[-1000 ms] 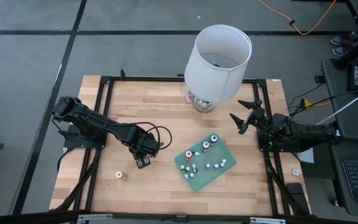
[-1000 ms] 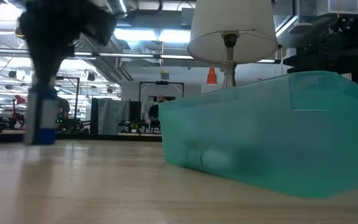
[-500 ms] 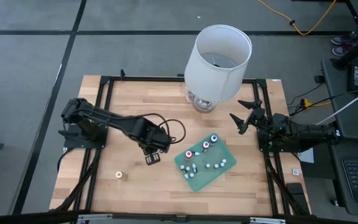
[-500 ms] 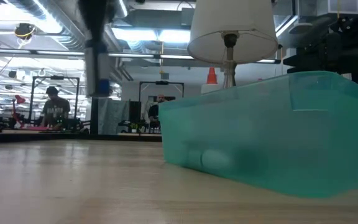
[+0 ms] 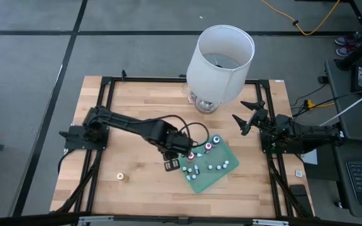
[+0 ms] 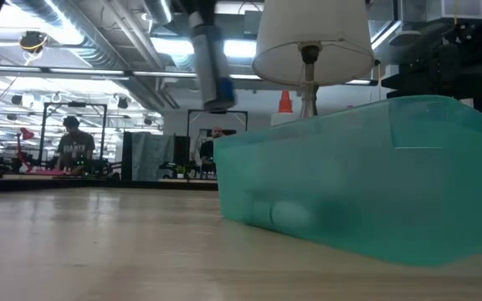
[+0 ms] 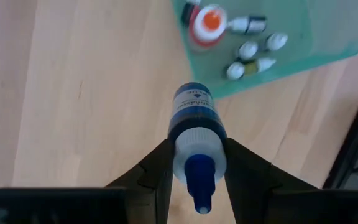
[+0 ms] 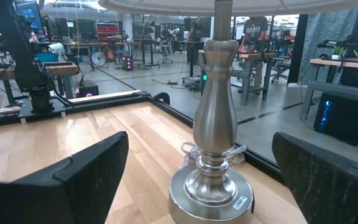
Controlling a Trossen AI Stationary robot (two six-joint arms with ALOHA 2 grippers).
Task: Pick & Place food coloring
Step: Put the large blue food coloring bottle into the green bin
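A wooden tabletop (image 5: pixel 137 100) holds a green tray (image 5: pixel 215 176) of tiny food coloring bottles (image 5: pixel 209 148). The left gripper (image 7: pixel 196 163) pinches a blue-capped food coloring bottle (image 7: pixel 194 127) between its fingers, raised above the wood just beside the tray. The right gripper (image 5: pixel 249 117) waits spread wide near a lamp (image 5: pixel 222 59).

A robotics lab or workshop: exposed ceiling ducts (image 6: pixel 99 38) run overhead, workbenches (image 8: pixel 17 68) crowded with monitors and gear fill the room at twelve o'clock beyond the wooden desk (image 5: pixel 137 100), and a person (image 6: pixel 72 144) works at a far bench.
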